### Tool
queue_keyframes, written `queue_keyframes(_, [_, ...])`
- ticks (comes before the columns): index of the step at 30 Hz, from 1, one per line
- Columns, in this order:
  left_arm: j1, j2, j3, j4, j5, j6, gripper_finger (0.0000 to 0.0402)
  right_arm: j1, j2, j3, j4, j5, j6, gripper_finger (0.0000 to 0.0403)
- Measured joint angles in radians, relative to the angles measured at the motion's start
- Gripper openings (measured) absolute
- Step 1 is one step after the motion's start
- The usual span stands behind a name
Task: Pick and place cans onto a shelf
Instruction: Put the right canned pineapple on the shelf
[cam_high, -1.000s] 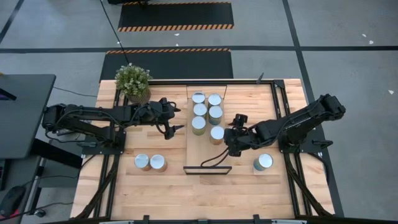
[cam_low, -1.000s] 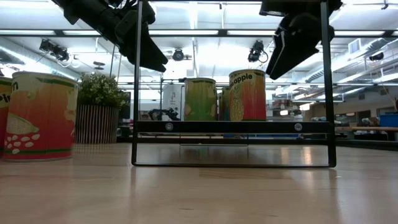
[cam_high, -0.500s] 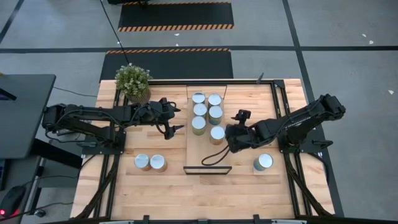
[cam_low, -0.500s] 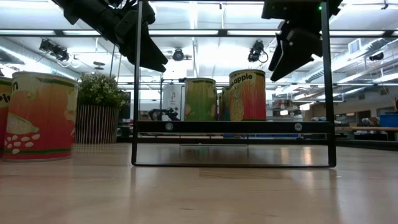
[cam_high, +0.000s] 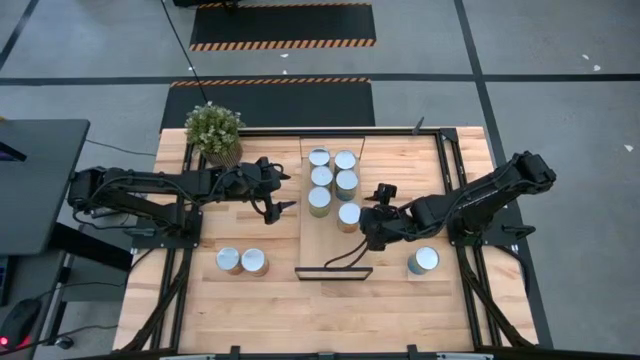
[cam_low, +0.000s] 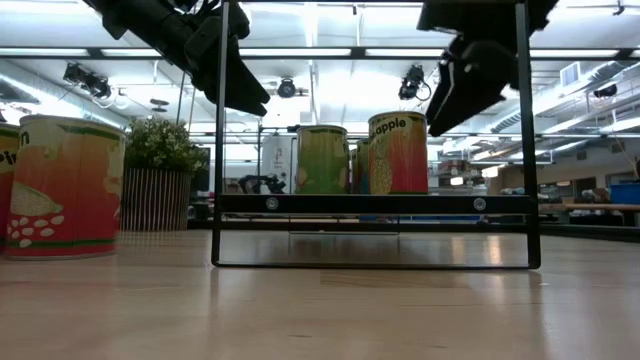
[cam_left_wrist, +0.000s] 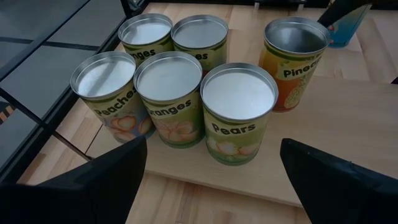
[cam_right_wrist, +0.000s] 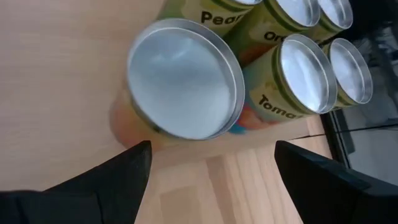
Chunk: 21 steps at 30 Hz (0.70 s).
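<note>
The shelf (cam_high: 325, 245), a light-wood board on a thin dark frame, stands at the table's middle. Several cans stand upright on its far half, the nearest being an orange-sided one (cam_high: 349, 213). Two cans (cam_high: 242, 261) stand on the table near the front left and one (cam_high: 423, 260) at the front right. My left gripper (cam_high: 288, 192) is open and empty, left of the shelf, facing the cans (cam_left_wrist: 239, 102). My right gripper (cam_high: 364, 228) is open and empty above the shelf, just right of the nearest can (cam_right_wrist: 180, 87).
A potted green plant (cam_high: 214, 130) stands at the table's far left corner. The shelf's near half (cam_high: 330, 255) is bare board. In the low view the shelf frame (cam_low: 375, 203) stands raised on thin legs, with both grippers above it.
My right gripper has shifted slightly toward the far edge and back again beside the nearest can on the shelf, staying open. The cans have kept still.
</note>
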Motion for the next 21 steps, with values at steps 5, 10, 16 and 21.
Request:
queue_keyframes(5, [0.000,0.000,0.000,0.001,0.000,0.000,0.0375,-0.041,0.000,-0.053,0.043,0.084,-0.008,0.0348])
queue_keyframes(10, [0.000,0.000,0.000,0.001,0.000,-0.010,0.0375,-0.067,0.000,-0.054,0.045,0.111,-0.019,0.0348])
queue_keyframes(16, [0.000,0.000,0.000,0.000,0.000,-0.010,0.0375,-0.063,0.000,-0.036,0.044,-0.105,-0.023,0.0348])
queue_keyframes(21, [0.000,0.000,0.000,0.000,0.000,-0.013,0.0375,-0.020,0.001,-0.044,0.111,-0.042,-0.055,0.0348])
